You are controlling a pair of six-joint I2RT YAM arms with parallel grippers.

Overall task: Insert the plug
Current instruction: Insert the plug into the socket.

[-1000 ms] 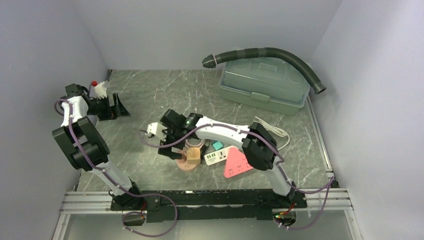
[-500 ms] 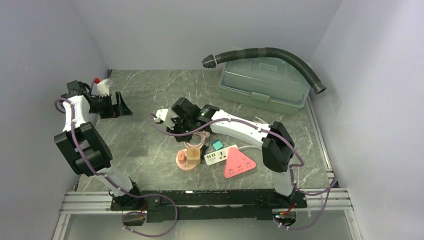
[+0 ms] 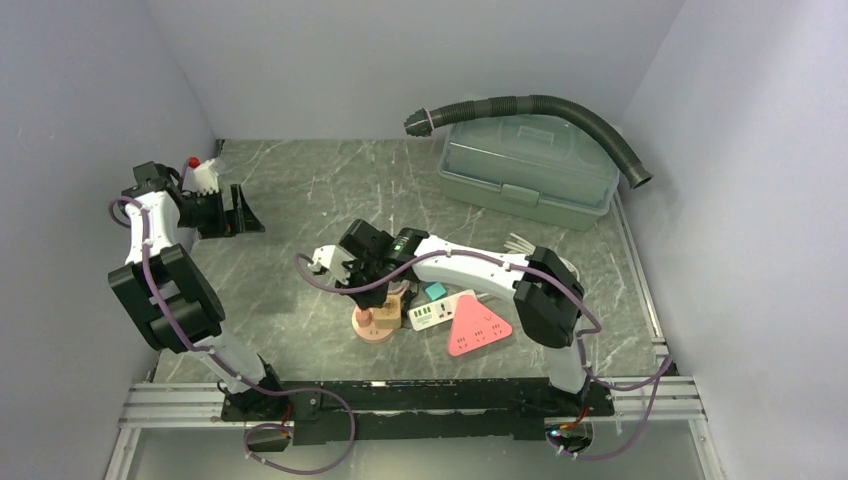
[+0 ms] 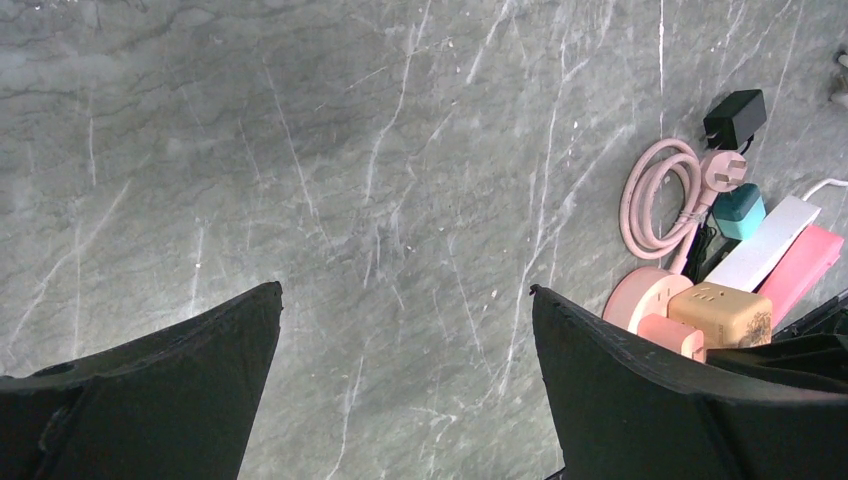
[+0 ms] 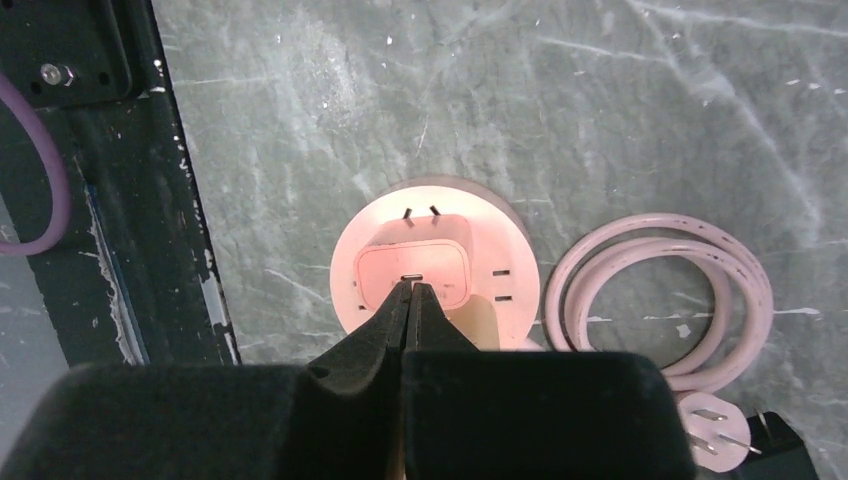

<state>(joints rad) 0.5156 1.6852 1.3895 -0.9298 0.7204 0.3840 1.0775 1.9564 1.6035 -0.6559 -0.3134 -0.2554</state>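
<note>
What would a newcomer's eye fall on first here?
Probably the right fingers, shut, pointing at a pink block on a round pink socket near the middle of the table. Next, the green box with a black hose lying across it, at the far right.

The left arm (image 3: pixel 165 295) rises from its base at the near left and folds back toward the far left, with the elbow held high. Its wrist is turned to the right. The left gripper (image 3: pixel 243 214) is spread wide, with a broad gap between its two black fingers (image 4: pixel 150 400). The right arm (image 3: pixel 470 268) goes up from the near right base, bends at the elbow and reaches left to the middle. The right gripper (image 5: pixel 408 290) points downward, its tips pressed together.
</note>
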